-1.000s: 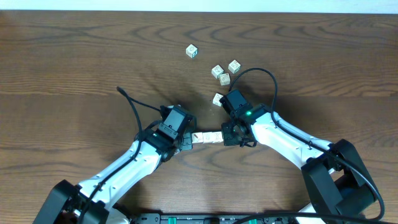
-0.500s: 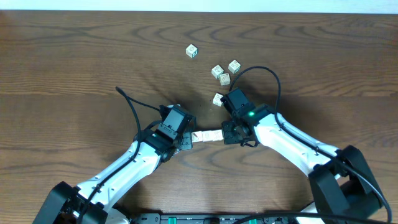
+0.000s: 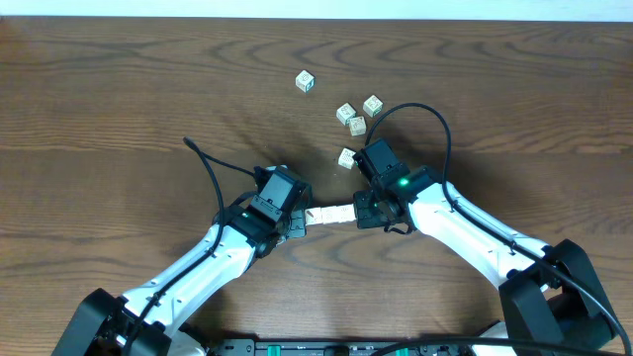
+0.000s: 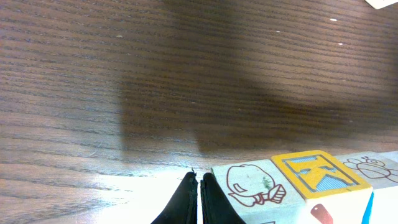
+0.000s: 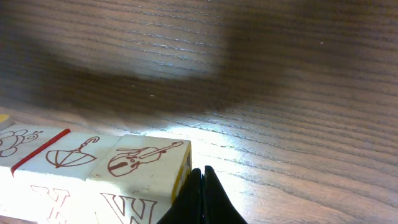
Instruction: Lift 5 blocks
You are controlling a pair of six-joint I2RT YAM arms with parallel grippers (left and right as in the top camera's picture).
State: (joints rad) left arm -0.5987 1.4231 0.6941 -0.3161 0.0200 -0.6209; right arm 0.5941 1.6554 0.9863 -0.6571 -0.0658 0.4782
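Squeezing row of blocks (image 3: 329, 214) between left tool (image 3: 304, 217), right tool (image 3: 357, 212), both closed, empty; uneven push may buckle row, spilling blocks onto worktop (image 3: 119, 99).

Row of blocks (image 4: 292, 180) cut by frame edge, marks on loose blocks (image 3: 356, 126) too small to read

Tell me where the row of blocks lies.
Overhead, the row of blocks spans the gap between the left pincer and the right pincer.
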